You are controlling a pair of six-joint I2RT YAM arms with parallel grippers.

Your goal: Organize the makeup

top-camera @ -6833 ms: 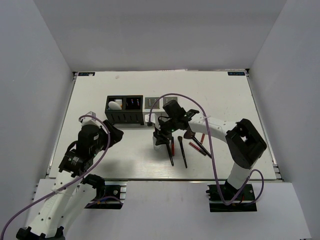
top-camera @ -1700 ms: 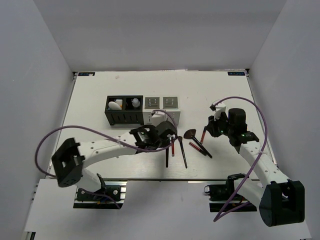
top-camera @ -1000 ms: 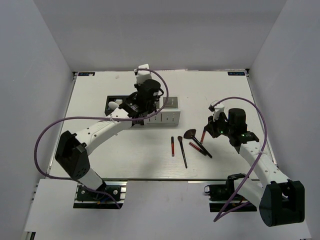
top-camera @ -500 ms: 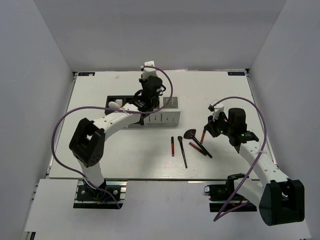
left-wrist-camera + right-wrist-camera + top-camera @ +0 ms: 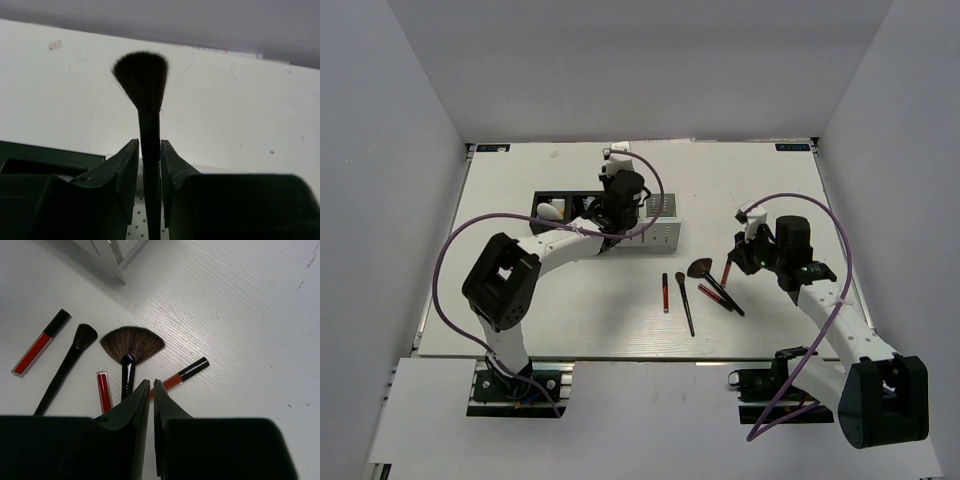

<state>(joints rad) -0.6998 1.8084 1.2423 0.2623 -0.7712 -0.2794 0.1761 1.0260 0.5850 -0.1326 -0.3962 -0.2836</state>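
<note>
"Where does the left end effector (image 5: 150, 146) sit?"

"Over the boxes at the back of the surface (image 5: 770, 180). Its fingers are clamped on the handle of a round brush (image 5: 141, 75), which stands upright with the bristles up."

"Which box?"

"The perforated top of the white box (image 5: 660, 237) shows just below the handle. The black box (image 5: 555, 237) is just to the left."

"And the right end effector (image 5: 151, 385)?"

"Its fingers are together with nothing between them. It hangs low over a fan brush (image 5: 131, 343), a slim brush (image 5: 65, 365) and three red sticks (image 5: 39, 343) lying on the surface."
</note>
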